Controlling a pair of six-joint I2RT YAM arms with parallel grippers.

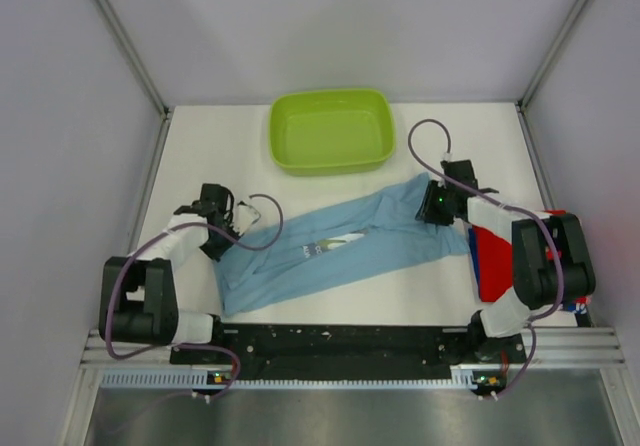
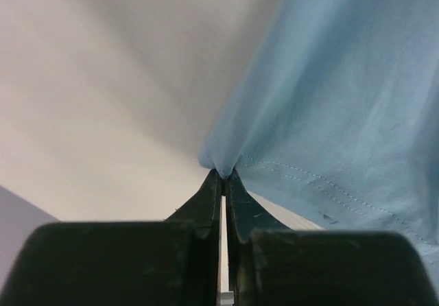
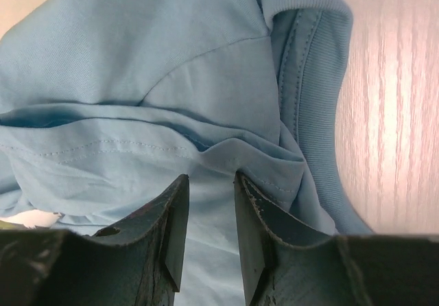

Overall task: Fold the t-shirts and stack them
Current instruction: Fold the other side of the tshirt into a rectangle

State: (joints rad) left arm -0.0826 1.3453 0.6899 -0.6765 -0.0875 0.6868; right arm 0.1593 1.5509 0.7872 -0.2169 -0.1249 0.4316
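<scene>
Across the middle of the white table the light blue t-shirt lies drawn out in a long slanted band. Its lower end is by the left arm, its upper end by the right arm, and white lettering shows near the middle. Not yet folded.

Fingers: the left gripper has its jaws pressed together, with a hem corner of the shirt pinched at the very tips. The right gripper has its jaws part-way apart over the collar end, and bunched cloth fills the gap. Cannot tell whether that cloth is nipped or only lying under the tips.

Handling (judgement): thin, light, limp cloth.
- It should sag and crease wherever it is unsupported, and drag on the table rather than slide clean.
- Nothing fragile.
- Best holds are the stitched edges: hem, shoulder seam, ribbed collar. They are thicker and less apt to slip than a single layer.
- A tip-only pinch like the left one may let go under a hard pull.

Surroundings:
- A folded red t-shirt sits at the table's right edge, partly under the right arm. The stack probably belongs there.
- A green basin stands at the far side, just beside the shirt's upper end. They do not touch.
- The table surface is smooth and pale, with faint grain in the right wrist view.
- Grey walls close in left, right and behind, so sideways swing is limited.
</scene>
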